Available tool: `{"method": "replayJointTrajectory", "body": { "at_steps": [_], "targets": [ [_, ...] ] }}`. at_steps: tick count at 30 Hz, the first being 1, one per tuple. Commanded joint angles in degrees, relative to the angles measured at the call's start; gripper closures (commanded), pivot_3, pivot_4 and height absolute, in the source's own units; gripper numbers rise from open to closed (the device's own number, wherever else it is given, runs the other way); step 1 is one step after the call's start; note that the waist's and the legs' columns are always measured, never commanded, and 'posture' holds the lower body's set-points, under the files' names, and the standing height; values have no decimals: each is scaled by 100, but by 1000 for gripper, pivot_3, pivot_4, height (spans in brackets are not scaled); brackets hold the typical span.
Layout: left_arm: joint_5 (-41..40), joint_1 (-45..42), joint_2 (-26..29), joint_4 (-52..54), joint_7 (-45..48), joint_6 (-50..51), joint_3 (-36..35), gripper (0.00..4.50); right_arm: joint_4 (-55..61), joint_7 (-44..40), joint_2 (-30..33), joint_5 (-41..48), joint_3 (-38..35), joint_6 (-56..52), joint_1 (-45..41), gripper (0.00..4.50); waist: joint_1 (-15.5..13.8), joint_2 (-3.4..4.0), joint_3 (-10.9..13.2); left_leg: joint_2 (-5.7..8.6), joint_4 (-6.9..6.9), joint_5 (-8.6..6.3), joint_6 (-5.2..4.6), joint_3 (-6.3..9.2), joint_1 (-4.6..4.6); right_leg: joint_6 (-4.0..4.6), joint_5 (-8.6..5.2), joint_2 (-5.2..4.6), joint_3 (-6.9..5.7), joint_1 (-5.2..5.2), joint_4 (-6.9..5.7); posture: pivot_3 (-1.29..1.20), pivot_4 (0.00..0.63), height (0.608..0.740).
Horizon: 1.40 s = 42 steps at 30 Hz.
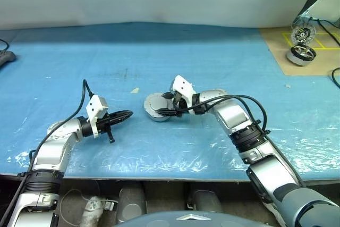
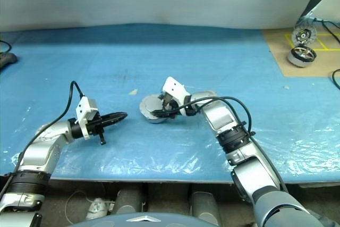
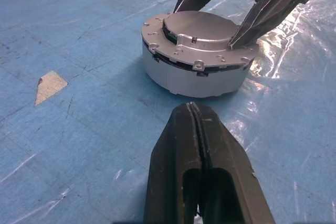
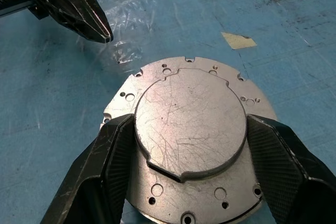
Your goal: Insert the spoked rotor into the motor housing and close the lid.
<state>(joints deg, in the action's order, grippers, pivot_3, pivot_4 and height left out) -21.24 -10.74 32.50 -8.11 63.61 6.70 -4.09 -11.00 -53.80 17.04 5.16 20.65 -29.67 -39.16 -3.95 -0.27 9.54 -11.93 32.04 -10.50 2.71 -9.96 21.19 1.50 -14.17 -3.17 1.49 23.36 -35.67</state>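
Motor housing (image 3: 195,59) near the middle of the blue sheet (image 1: 106,67), its lid (image 4: 190,121) seated on top, plain grey face up. Right gripper (image 4: 190,182), fingers (image 4: 107,177) spread and set against opposite sides of the lid's raised cap, clasping it. Left gripper (image 3: 195,109), fingers pressed together and empty, its tip just beside the housing wall, apart from it. Pale scrap (image 3: 50,85) on the sheet near the housing. A second motor unit (image 1: 301,54) rests on the brown board (image 1: 279,51) at the far right, well apart.
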Motion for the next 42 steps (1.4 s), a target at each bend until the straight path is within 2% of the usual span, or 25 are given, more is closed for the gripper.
{"method": "replayJointTrajectory", "body": {
  "at_steps": [1,19,32,38,42],
  "targets": [
    [-39,21,32,171,116,-141,37,4500,335,-27,-26,370,-380,-324,-151,1517,-2,0,0,0,0,0,0,0,1,0,0,0,0,0,0,0,150,740],
    [-15,14,-42,-79,148,-397,137,4500,55,-20,-68,188,-49,-299,45,1517,3,-2,1,-1,-1,0,0,0,4,-2,1,1,-2,4,0,0,150,740],
    [22,-30,-89,-313,202,-610,182,4500,-1143,546,-291,-396,158,19,23,1517,52,-8,-6,-2,13,0,0,0,-33,3,0,1,9,-21,-10,0,150,740],
    [-12,-72,-142,-410,162,-621,137,4500,-1078,353,-51,-711,591,167,218,1517,51,-10,-33,1,12,-1,-2,-1,-64,6,1,-1,14,-49,-10,0,150,740],
    [-2,-109,-165,-468,148,-654,134,4500,-953,327,-287,-428,468,-262,311,1517,52,-26,-58,0,8,-1,-1,-1,-63,6,1,0,14,-51,-3,0,150,740]
  ]
}}
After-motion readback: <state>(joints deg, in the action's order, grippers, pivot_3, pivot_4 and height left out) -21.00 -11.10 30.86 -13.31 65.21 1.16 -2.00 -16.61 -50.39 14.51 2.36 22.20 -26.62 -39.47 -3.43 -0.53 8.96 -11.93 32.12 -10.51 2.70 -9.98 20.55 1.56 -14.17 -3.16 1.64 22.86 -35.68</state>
